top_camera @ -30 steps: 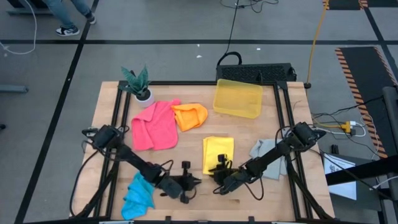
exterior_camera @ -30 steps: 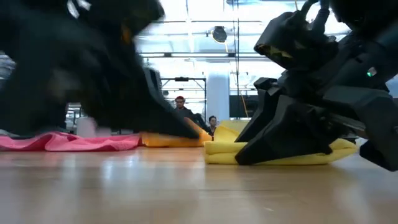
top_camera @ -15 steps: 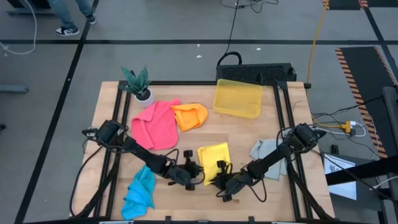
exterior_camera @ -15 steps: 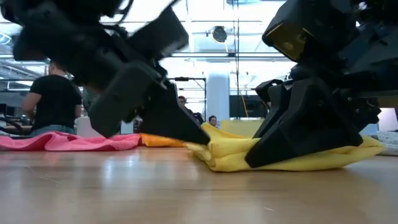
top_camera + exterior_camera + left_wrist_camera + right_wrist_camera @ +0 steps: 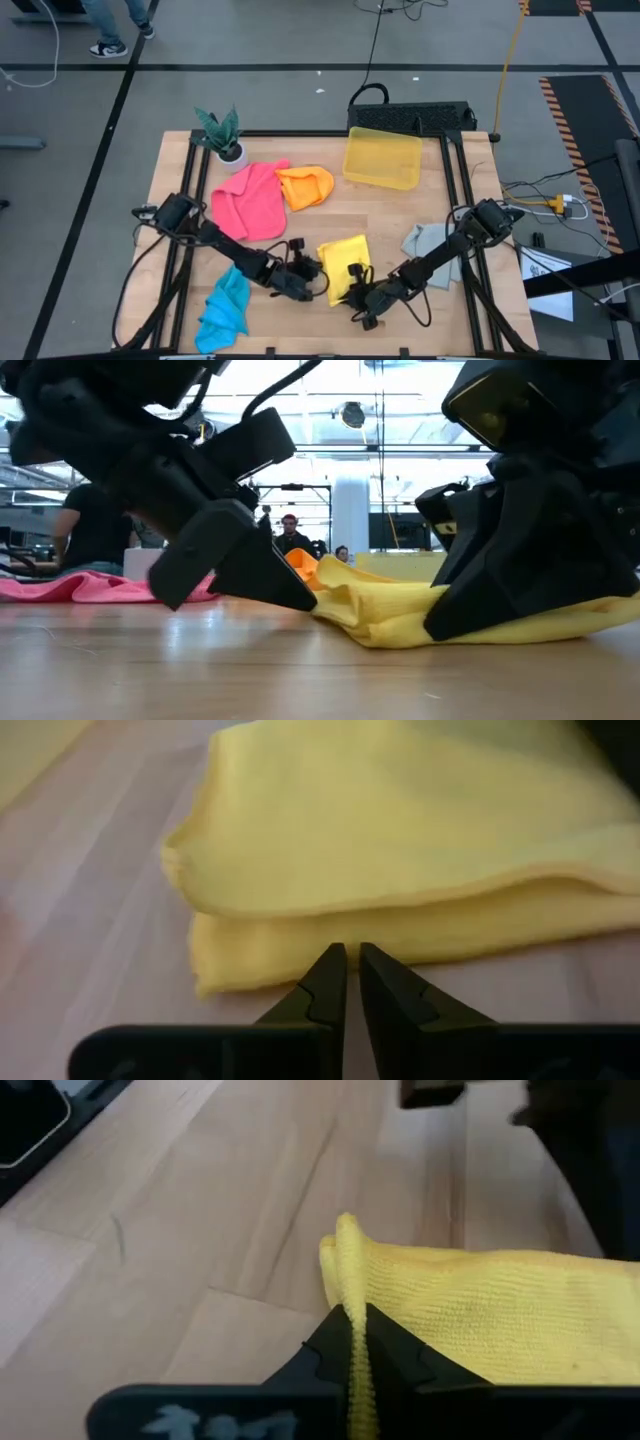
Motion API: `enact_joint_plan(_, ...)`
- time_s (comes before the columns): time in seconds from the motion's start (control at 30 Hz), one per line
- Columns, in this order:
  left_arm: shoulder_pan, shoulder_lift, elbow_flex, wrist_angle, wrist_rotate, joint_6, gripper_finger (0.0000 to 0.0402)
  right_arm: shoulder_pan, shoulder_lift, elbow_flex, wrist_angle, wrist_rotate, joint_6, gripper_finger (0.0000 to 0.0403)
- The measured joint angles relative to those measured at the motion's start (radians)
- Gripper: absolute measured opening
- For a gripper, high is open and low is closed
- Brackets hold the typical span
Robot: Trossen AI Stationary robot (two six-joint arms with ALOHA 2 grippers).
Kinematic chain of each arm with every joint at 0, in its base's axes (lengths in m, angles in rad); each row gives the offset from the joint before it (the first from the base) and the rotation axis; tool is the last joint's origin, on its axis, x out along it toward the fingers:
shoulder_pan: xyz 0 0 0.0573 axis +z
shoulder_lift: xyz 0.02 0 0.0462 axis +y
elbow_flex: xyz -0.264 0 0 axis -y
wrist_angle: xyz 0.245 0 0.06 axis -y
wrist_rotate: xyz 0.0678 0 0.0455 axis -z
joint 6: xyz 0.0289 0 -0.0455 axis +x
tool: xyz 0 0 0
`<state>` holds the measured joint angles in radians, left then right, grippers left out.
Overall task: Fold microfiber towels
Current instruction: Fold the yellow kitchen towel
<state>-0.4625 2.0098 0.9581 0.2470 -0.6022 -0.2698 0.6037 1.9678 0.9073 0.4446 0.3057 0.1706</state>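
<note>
Pinching edge of folded yellow microfiber towel (image 5: 470, 1315): right gripper (image 5: 352, 1342), clenched on it. Left gripper (image 5: 347, 982) fingertips together, empty, just beside towel.

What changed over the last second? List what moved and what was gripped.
The left gripper moved a little toward the table's back, to the yellow towel's left edge, fingers nearly shut. The right gripper closed on the towel's near corner and dragged it toward the table's front; the towel skewed and bunched. The pink towel, orange towel, blue towel, grey towel and yellow bin stayed put.
</note>
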Motion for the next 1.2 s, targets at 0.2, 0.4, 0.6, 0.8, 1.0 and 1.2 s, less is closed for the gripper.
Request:
enact_joint_plan(0.2,0.027,0.0,0.0,-0.004,0.035,-0.024,0.0035,0.007,-0.032,-0.002,-0.019,0.007,-0.057,0.0027)
enact_joint_plan(0.4,0.032,0.0,0.0,-0.015,0.034,-0.027,0.0035,0.001,-0.175,-0.001,-0.008,0.048,-0.11,0.008)
enact_joint_plan(0.6,0.032,0.0,0.0,-0.026,0.028,-0.028,0.0035,-0.085,-0.22,0.0,-0.075,0.09,-0.11,0.0124)
enact_joint_plan(0.8,0.032,0.0,0.001,-0.033,0.026,-0.028,0.0035,-0.218,-0.204,-0.001,-0.22,0.113,-0.064,0.0154)
enact_joint_plan(1.0,0.032,0.0,0.001,-0.034,0.026,-0.027,0.0035,-0.305,-0.205,0.0,-0.236,-0.006,-0.077,0.0142)
enact_joint_plan(1.2,0.032,0.0,0.001,-0.034,0.026,-0.027,0.0035,-0.344,-0.197,0.0,-0.243,-0.048,-0.103,0.0108)
